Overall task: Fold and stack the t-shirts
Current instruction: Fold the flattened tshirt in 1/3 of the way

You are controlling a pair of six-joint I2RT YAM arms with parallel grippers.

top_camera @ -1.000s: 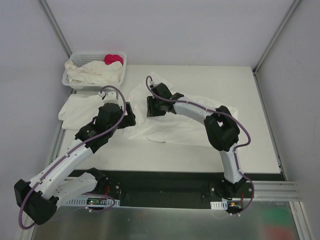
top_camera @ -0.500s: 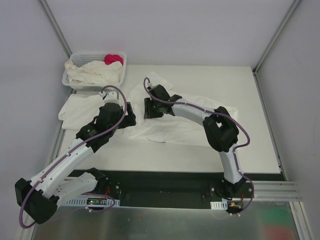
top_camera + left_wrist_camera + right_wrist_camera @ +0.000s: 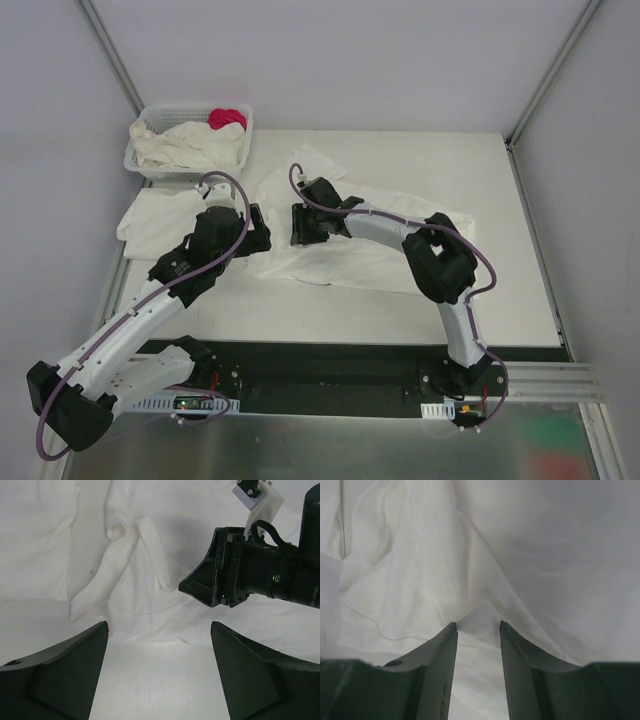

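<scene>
White cotton shirt point(image 3: 385, 258) lies crumpled mid-table, unfolded. Second shirt point(image 3: 150, 212) lies flat at left, possibly folded. More shirts point(image 3: 185, 147) wait in the far-left basket point(image 3: 138, 166). Left gripper point(image 3: 159, 630) is spread wide, empty, over the near hem. Right gripper point(image 3: 478, 625) is half apart at a cloth ridge; can't tell if pinched. Most folding remains.
</scene>
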